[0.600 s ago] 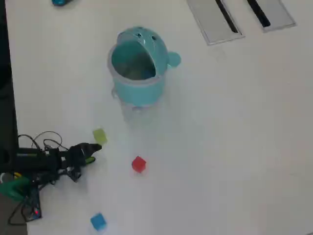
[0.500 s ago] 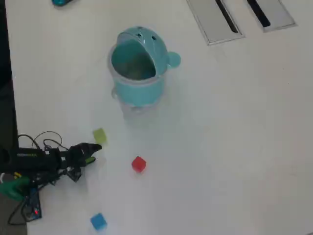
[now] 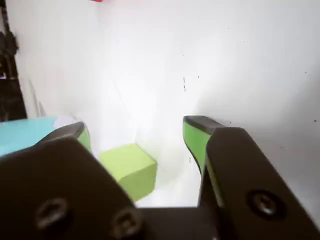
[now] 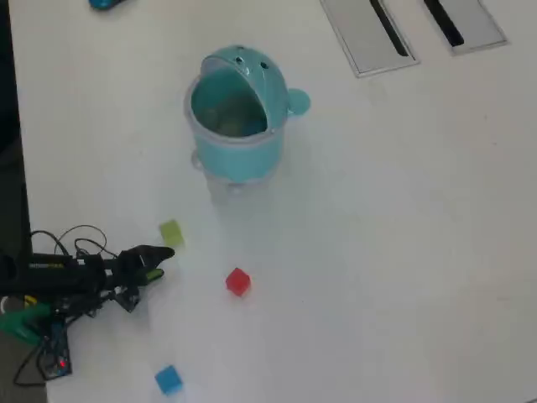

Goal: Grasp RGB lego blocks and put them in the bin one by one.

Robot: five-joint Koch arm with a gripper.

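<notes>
End effector [image 3: 142,135]: jaws spread wide apart, grasping nothing; black fingers with green inner pads [image 3: 192,137], seen from close in the wrist view.
End effector, overhead view [image 4: 159,259]: low over the white worktop [image 4: 403,252] at the left edge, tips toward the yellow-green block.
Yellow-green block [image 3: 129,169]: lies on the worktop beyond the spread fingers, nearer the left one in the wrist view; contact cannot be told. From overhead [image 4: 171,232] it sits just above the fingertips.
Red block [image 4: 238,281]: on the worktop right of the end effector, apart from it; only a sliver shows at the wrist view's top edge.
Blue block [image 4: 168,379]: near the overhead view's bottom edge, well apart from the others.
Bin [image 4: 237,117]: round, light teal, upright, lid swung back, mouth open; well beyond the blocks.
Grey slotted panels [image 4: 369,34]: top right corner.
</notes>
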